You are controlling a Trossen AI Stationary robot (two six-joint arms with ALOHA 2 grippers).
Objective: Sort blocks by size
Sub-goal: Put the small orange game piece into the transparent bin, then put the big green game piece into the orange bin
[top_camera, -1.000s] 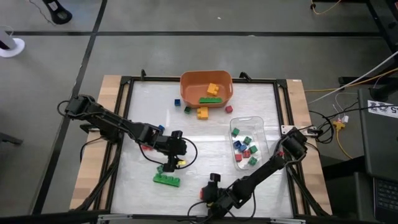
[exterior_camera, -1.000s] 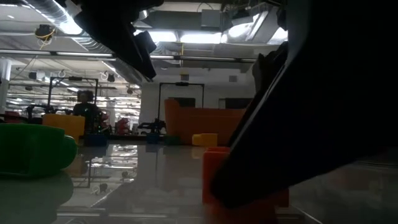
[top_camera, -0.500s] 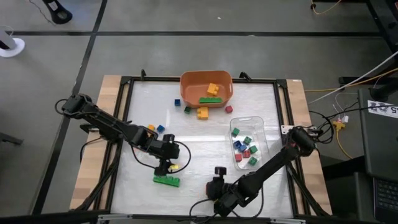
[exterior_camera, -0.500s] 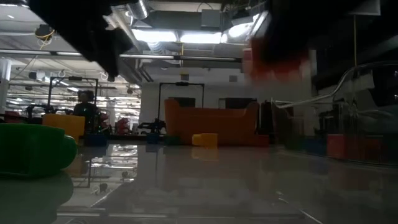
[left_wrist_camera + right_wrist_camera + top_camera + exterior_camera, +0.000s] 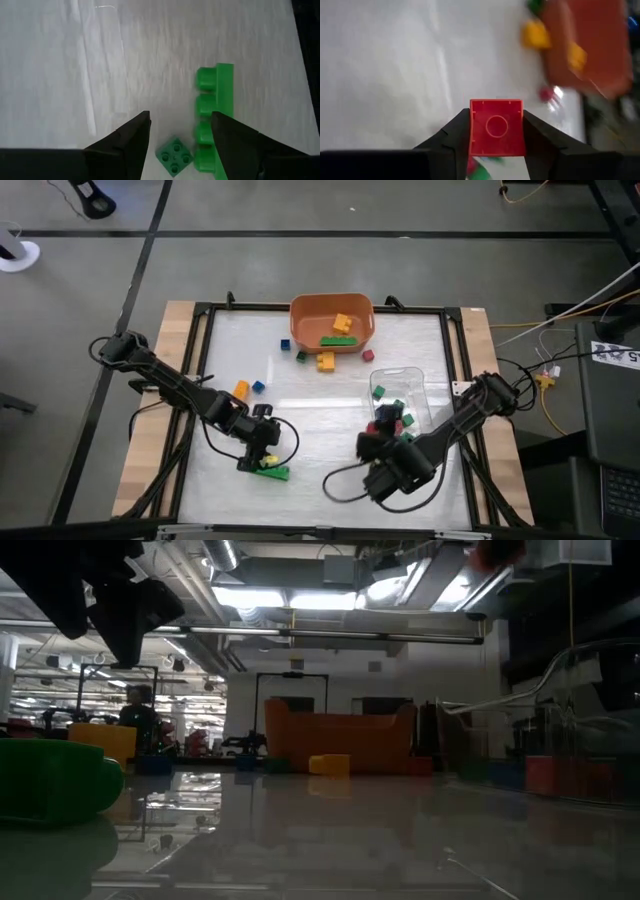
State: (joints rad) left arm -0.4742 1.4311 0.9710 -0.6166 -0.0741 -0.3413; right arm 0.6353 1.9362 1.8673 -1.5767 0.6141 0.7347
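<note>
My left gripper (image 5: 180, 131) is open, low over the table near its near edge (image 5: 262, 463). A small green cube (image 5: 174, 156) sits on the table between its fingers, apart from both. A long green studded brick (image 5: 215, 120) lies beside the cube. My right gripper (image 5: 372, 440) is shut on a red cube (image 5: 496, 127), raised beside the near left corner of the clear tray (image 5: 412, 380). The tray holds several small cubes. My right gripper pinches the red cube by two opposite sides (image 5: 475, 135) between its two fingers (image 5: 454, 136). The cube's hollow face with a ring faces the wrist camera. The cube is lifted clear of the table and shows high up in the low view (image 5: 497, 550).
An orange bin (image 5: 305, 310) with larger yellow-orange and green bricks stands at the far middle. Loose blocks lie near it: blue (image 5: 285, 343), green (image 5: 302, 356), yellow-orange (image 5: 326, 361), red (image 5: 368, 355). An orange block (image 5: 241, 389) and a blue block (image 5: 258, 386) lie mid-left.
My right gripper has risen from the table's near edge with the red cube and gone toward the far right, up to the clear tray. My left gripper has gone toward the near edge, over the long green brick.
</note>
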